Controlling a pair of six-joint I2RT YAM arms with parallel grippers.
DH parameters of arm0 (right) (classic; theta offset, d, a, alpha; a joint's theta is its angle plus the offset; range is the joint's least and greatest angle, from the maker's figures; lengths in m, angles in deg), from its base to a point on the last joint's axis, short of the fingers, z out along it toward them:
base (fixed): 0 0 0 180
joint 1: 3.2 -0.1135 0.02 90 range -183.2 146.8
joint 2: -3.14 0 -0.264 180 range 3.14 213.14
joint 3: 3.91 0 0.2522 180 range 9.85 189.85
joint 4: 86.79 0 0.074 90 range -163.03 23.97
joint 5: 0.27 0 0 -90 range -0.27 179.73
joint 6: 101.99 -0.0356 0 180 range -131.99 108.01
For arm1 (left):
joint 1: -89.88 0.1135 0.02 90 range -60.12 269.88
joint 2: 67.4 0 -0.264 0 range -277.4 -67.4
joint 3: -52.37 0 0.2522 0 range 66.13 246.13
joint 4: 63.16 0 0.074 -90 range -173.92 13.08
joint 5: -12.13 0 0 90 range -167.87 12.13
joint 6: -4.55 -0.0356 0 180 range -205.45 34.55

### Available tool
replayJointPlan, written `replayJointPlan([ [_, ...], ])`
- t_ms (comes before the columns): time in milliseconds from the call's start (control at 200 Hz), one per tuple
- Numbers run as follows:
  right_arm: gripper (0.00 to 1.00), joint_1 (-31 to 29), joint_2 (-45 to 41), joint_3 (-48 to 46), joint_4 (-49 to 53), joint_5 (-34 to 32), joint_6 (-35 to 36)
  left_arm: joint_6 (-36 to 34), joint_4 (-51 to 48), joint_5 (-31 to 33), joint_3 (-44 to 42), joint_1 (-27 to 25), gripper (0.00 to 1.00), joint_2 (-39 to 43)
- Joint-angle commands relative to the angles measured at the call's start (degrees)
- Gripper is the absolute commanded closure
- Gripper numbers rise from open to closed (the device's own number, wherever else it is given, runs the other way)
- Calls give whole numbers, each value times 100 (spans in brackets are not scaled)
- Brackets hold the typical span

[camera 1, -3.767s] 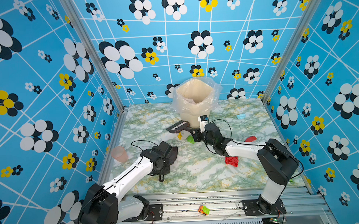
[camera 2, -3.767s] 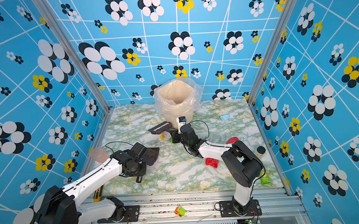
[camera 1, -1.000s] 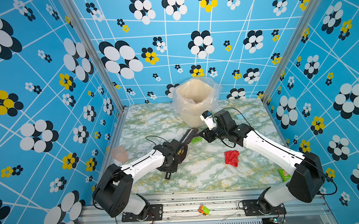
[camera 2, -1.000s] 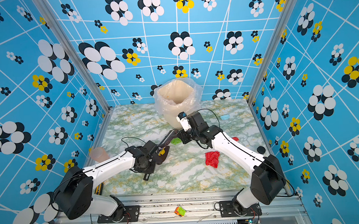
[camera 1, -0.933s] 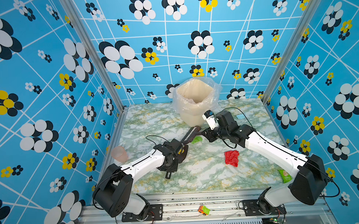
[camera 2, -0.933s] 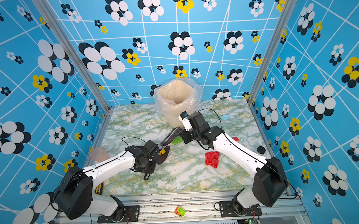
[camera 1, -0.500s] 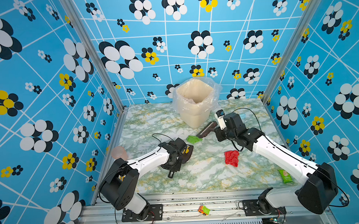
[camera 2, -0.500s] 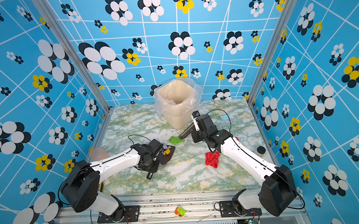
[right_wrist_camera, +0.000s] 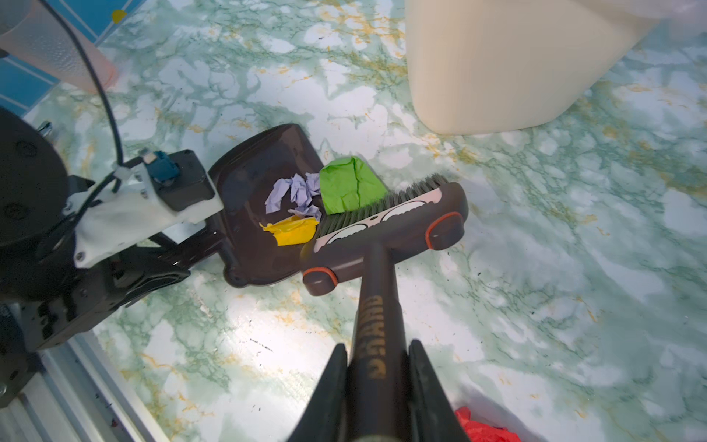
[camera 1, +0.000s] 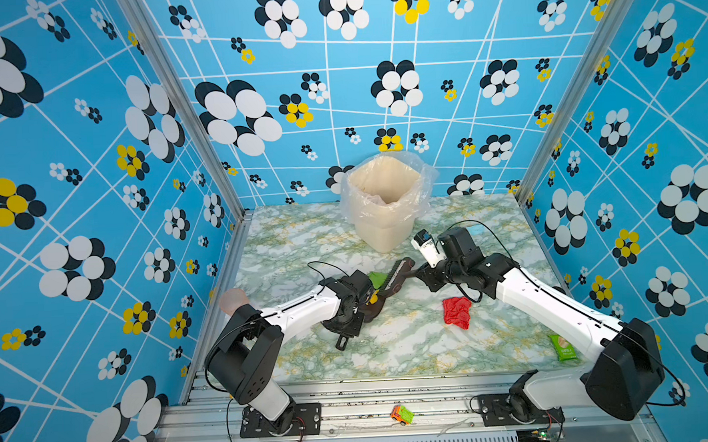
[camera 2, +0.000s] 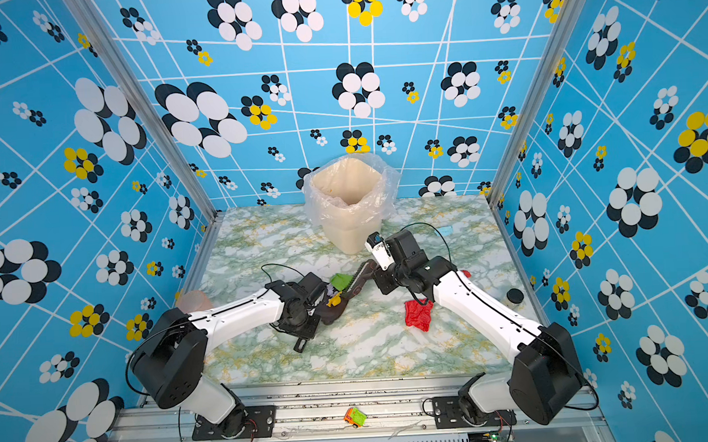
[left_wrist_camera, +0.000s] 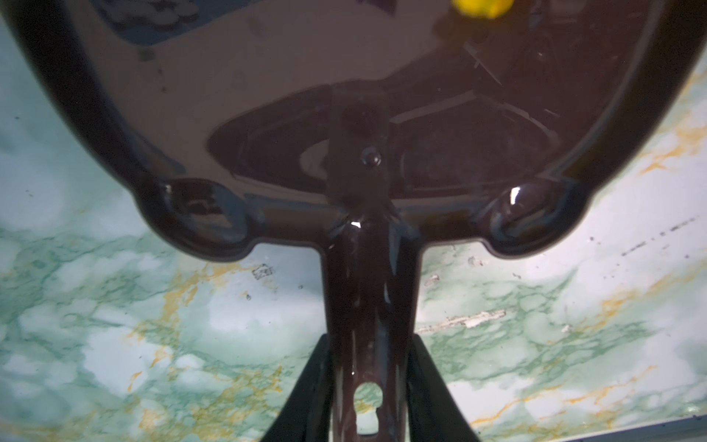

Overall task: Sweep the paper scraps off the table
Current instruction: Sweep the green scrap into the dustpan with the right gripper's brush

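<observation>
Right fingers (right_wrist_camera: pixel 329 386) pinched shut on brush (right_wrist_camera: pixel 386 225) handle; left fingers (left_wrist_camera: pixel 306 386) clamped on dustpan (right_wrist_camera: pixel 252 199) handle. Green wad (right_wrist_camera: pixel 350 187) at pan lip, lavender scrap (right_wrist_camera: pixel 294 191), yellow scrap (right_wrist_camera: pixel 290 231) inside; red wad (camera 1: pixel 457 311) on table (camera 1: pixel 392 353). Paper likely featherlight, springy: push with your bristles, don't pinch.

A cream plastic waste bin (camera 1: pixel 386 224) with a clear liner stands at twelve o'clock. At centre, a dark brown dustpan (right_wrist_camera: pixel 248 172) and hand brush (right_wrist_camera: pixel 405 229). A flat green snack packet (camera 1: pixel 562 347) lies at four, an orange-green toy car (camera 1: pixel 401 415) at six, and what looks like a translucent pink cup (camera 1: pixel 232 300) at nine.
</observation>
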Motion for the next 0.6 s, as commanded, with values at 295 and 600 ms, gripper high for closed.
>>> replayJointPlan([
  [295, 100, 3, -766, -364, -325, 170, 114, -213, -4, -180, 249, -106, 100, -242],
  [600, 100, 156, -1412, -862, -1324, -1733, -31, -284, -548, -233, 353, -123, 100, -14],
])
